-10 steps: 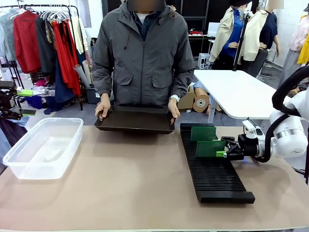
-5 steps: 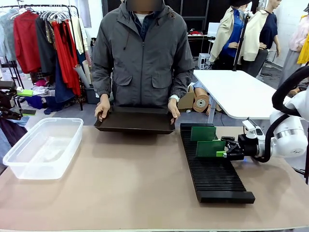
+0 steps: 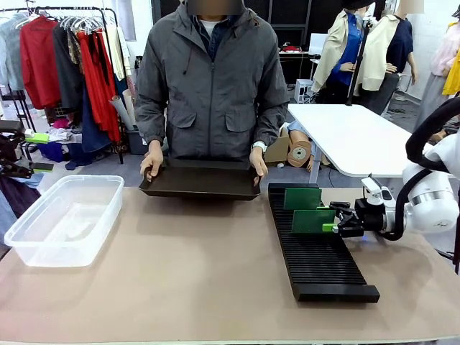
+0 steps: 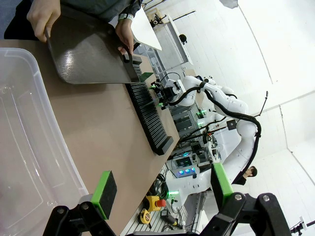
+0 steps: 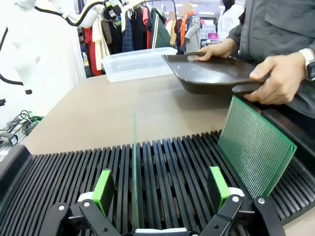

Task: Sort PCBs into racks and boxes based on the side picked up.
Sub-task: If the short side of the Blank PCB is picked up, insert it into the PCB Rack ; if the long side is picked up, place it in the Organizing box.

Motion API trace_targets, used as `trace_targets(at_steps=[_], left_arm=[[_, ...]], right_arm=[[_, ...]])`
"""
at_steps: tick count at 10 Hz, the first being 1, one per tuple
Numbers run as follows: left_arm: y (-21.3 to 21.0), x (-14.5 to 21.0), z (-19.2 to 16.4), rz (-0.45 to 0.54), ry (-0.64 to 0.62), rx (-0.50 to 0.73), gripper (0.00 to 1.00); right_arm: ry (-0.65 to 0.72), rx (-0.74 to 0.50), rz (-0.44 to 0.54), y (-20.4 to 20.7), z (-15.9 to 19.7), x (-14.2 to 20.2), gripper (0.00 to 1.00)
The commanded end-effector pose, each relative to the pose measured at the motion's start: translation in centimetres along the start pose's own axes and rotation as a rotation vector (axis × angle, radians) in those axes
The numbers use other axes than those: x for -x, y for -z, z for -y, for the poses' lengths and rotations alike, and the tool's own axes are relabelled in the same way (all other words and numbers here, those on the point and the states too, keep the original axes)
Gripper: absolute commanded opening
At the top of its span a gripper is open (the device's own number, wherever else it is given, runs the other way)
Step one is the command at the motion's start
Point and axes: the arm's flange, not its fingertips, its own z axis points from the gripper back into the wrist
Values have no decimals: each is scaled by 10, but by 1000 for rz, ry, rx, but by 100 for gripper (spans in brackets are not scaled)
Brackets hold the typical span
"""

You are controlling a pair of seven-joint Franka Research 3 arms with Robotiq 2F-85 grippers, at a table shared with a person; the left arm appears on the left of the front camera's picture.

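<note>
Standing unlabelled PCBs (image 3: pixel 313 221) in rack (image 3: pixel 320 262).

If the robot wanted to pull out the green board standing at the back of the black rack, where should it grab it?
Probably by the top edge, coming down from above. The far PCB stands upright in the rack, so its bottom edge sits in a slot and only the top and sides are free. Its thin faces suit a pinch across them.

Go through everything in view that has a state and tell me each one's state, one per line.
Long black slotted rack: flat on the table, two boards in it.
Two thin green circuit boards: upright in slots.
Clear plastic tub: empty.
Smooth black tray: held by the person's hands.
Right gripper: open, fingers astride the nearer board.
Left gripper: open, empty.
</note>
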Motion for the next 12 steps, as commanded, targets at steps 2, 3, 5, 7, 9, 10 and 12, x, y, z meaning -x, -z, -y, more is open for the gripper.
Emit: trace_targets(at_steps=[2,3,5,7,9,10,12], left_arm=[[-1,0,2,0,-9,-2,100],[-1,0,2,0,-9,-2,100],[-1,0,2,0,-9,-2,100],[-1,0,2,0,-9,-2,100],[-1,0,2,0,-9,-2,100],[-1,0,2,0,-9,-2,100],[-1,0,2,0,-9,-2,100]], right_arm=[[-6,-18,65,1,-11,-44,100],[-6,-17,62,1,-16,-54,100],[18,-16,70,2,-30,-78,100],[150,-29,72,3,-57,-105,100],[336,-51,24,7,-87,-126,100],[422,-48,9,8,-98,-136,100],[605,-29,-29,13,-120,-151,100]])
